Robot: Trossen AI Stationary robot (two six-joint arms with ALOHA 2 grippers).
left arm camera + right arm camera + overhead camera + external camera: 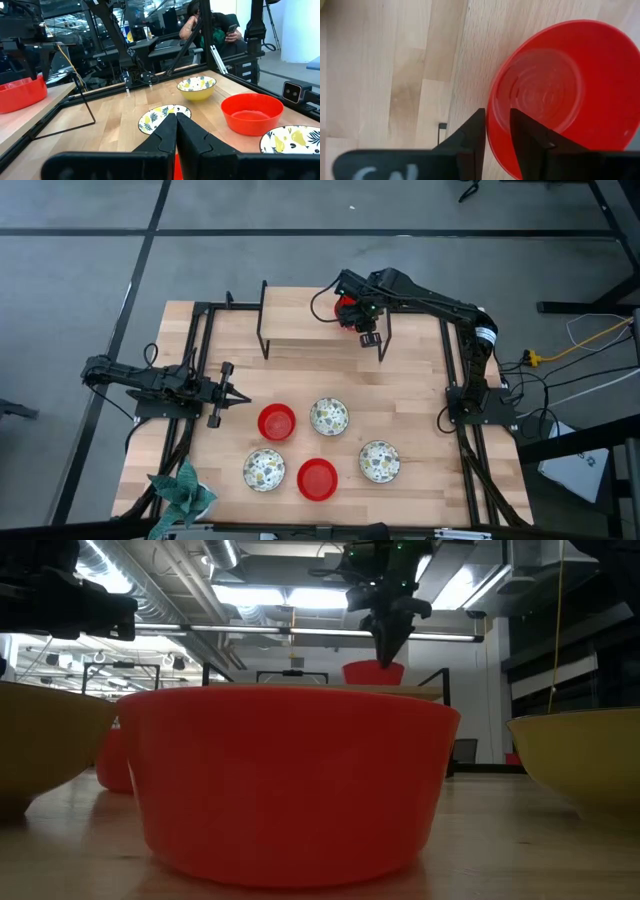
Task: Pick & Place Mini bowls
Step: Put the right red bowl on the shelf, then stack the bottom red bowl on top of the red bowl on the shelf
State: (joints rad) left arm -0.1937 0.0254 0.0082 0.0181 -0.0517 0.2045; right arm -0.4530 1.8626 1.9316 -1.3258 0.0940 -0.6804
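One red bowl [346,308] sits on the upper-centre shelf [300,320], right pincer [368,337] parted astride its rim; five bowls remain on the counter [420,390], left pincer [243,396] closed empty.

High view looks straight down; low view sits at tabletop level; both share the raised shelf [322,320].

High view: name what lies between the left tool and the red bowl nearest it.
Nothing. In the high view, only bare wooden table separates the left tool from the nearest red bowl.
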